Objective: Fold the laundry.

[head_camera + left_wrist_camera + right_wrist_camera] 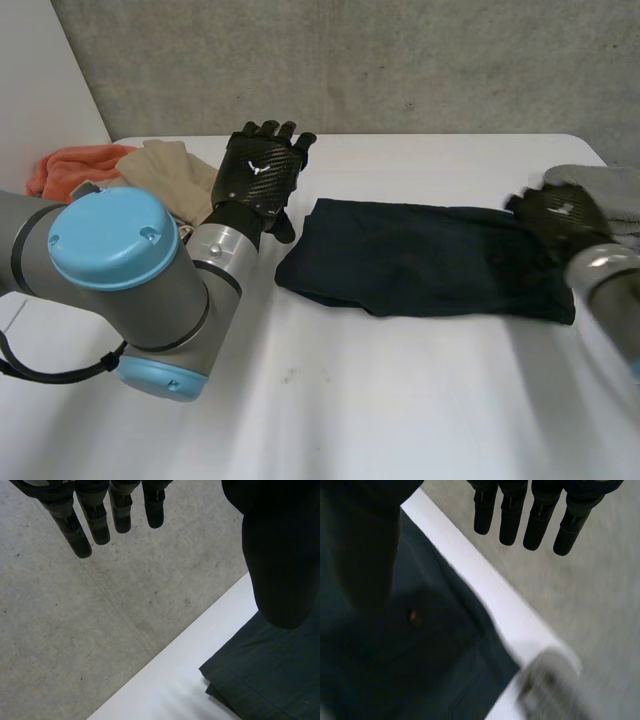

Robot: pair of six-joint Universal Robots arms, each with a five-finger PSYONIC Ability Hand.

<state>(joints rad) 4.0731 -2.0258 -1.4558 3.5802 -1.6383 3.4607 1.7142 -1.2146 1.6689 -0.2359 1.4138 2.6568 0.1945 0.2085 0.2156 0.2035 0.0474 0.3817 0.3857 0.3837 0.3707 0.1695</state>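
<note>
- Dark navy cloth (pixel 420 260): lies folded on the white table (pixel 400 410), centre-to-right, long side running 9 to 3 o'clock. Layered edges show at its 9 o'clock end.
- My left hand (pixel 262 165): held up off the table at approx. 10 o'clock of the navy cloth, back of hand toward the head cam.
- L fingers (pixel 92 525), wrist view: straight, close side by side, nothing in them. Thumb stands apart from them, with the cloth's corner beyond it. No contact w/ cloth.
- Writing: small white mark on the back of my L hand, too small to read.
- My right hand (pixel 560 215): at the 3 o'clock end of the navy cloth, over its edge. Can't tell if it touches the fabric.
- R fingers (pixel 540 515), wrist view: straight, side by side, pointing past the table edge and gripping nothing. Navy cloth lies under the palm and thumb.
- Beige cloth (pixel 170 175): bunched at 9 o'clock of my L hand, just beside it.
- Orange cloth (pixel 70 168): at 9 o'clock of the beige one, touching it, near the table's far L corner.
- Grey cloth (pixel 600 190): at 1 o'clock of my R hand, by the table's R edge.
- Grey concrete wall (pixel 400 60) at 12 o'clock, behind the table.
</note>
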